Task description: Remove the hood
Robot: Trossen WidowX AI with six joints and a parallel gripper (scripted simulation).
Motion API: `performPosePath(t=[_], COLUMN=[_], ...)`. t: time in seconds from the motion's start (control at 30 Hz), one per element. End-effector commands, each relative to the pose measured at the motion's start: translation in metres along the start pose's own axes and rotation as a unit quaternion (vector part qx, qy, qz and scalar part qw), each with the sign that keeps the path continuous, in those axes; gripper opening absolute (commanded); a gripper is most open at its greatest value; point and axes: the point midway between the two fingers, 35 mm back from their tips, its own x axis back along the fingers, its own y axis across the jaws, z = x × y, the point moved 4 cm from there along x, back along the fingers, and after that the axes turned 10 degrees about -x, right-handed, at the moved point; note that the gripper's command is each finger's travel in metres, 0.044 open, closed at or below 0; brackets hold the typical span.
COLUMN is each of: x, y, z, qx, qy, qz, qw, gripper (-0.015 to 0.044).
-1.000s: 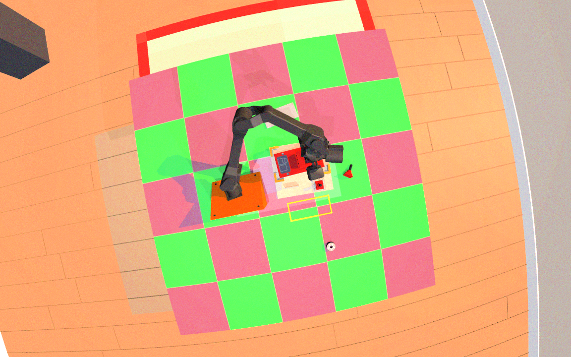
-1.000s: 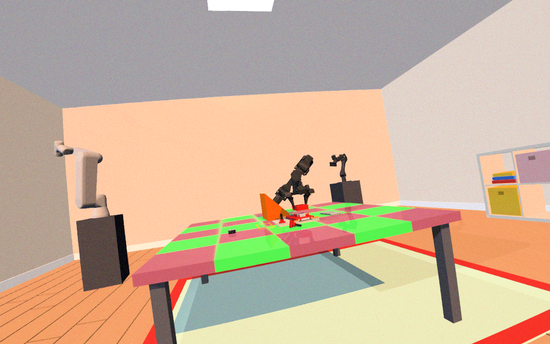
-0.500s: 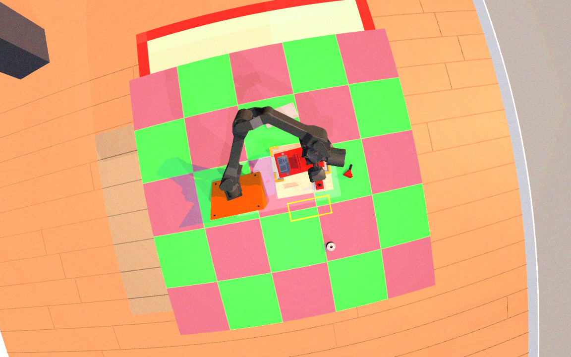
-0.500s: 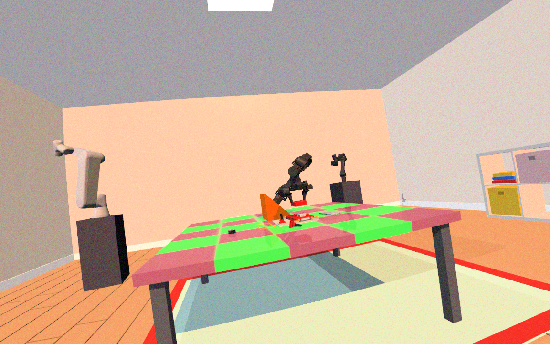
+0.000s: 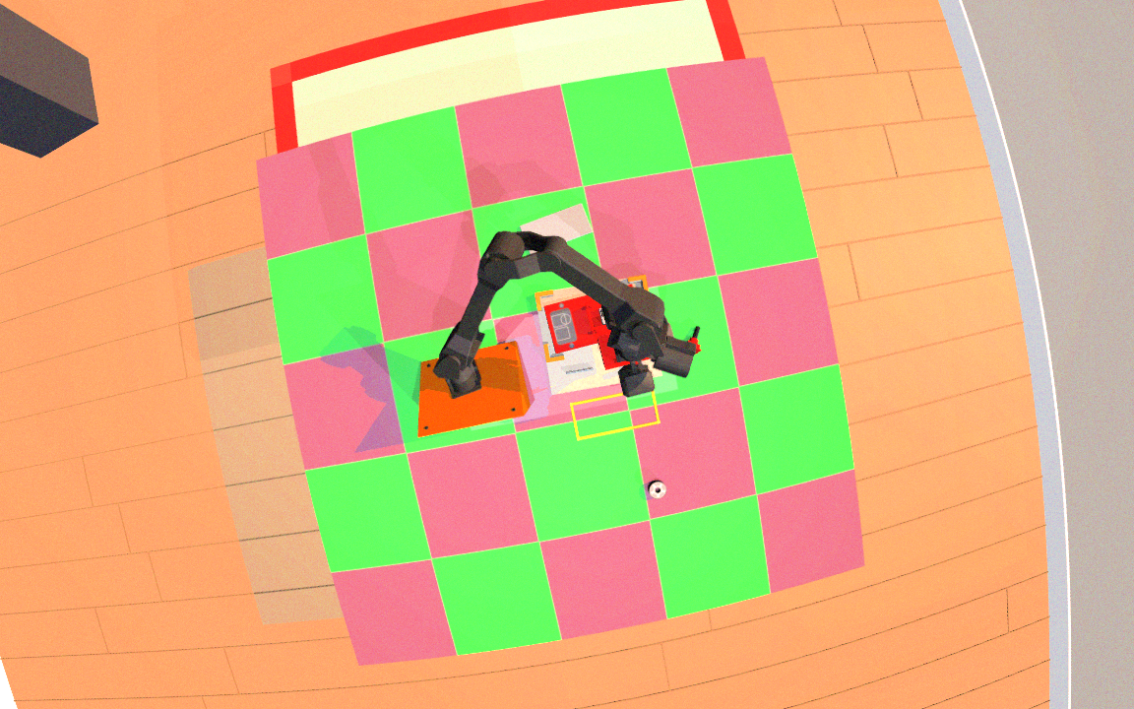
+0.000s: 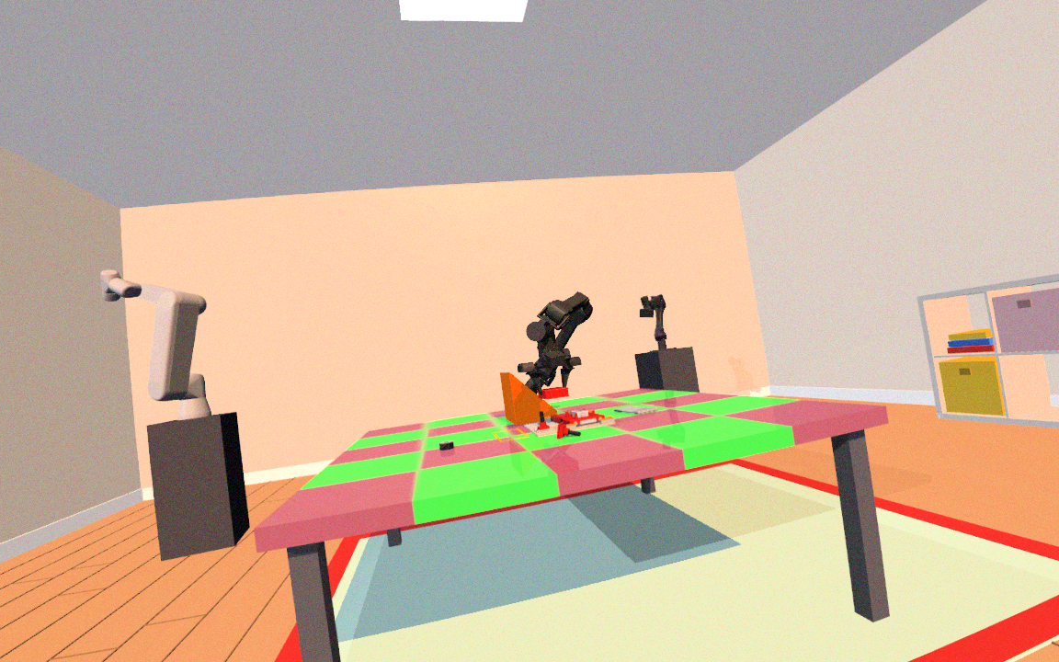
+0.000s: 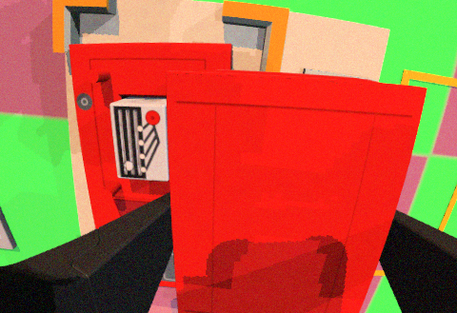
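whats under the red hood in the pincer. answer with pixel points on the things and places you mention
Under the lifted hood [image 6: 554, 393] [image 7: 290, 161], the wrist view shows part of the toy car [image 7: 152, 52] with a white block [image 7: 154, 142] poking out. The hood covers the rest.

White ring [image 5: 658, 489] on pink square, near table's middle; shelf unit [image 6: 928, 355] by wall, books [image 6: 969, 341] inside.

The checkered table [image 5: 589, 573] [image 6: 483, 485] bears an orange wedge [image 5: 474, 414] [image 6: 521, 403].

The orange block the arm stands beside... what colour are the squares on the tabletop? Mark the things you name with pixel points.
Green and pink [image 5: 800, 440], clearest from the top.
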Motion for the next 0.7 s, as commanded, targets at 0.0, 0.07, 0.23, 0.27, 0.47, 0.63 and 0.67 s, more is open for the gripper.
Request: performPosePath(t=[0.0,0.07,0.23,0.27,0.47,0.63,0.67], x=[0.002,0.003,0.004,0.004,0.004,0.004,0.004], y=[-0.021,-0.031,-0.054,-0.058,-0.086,-0.108,-0.113], z=[-0.002,-0.002,-0.001,-0.001,0.003,0.007,0.009], qx=[0.003,0.003,0.003,0.003,0.005,0.006,0.006], qy=[-0.002,-0.002,-0.002,-0.002,-0.002,-0.001,-0.001], qz=[0.004,0.005,0.005,0.005,0.005,0.003,0.003], qw=[1.000,1.000,1.000,1.000,1.000,1.000,1.000], gripper=[0.0000,0.0000,0.0000,0.0000,0.0000,0.0000,0.0000])
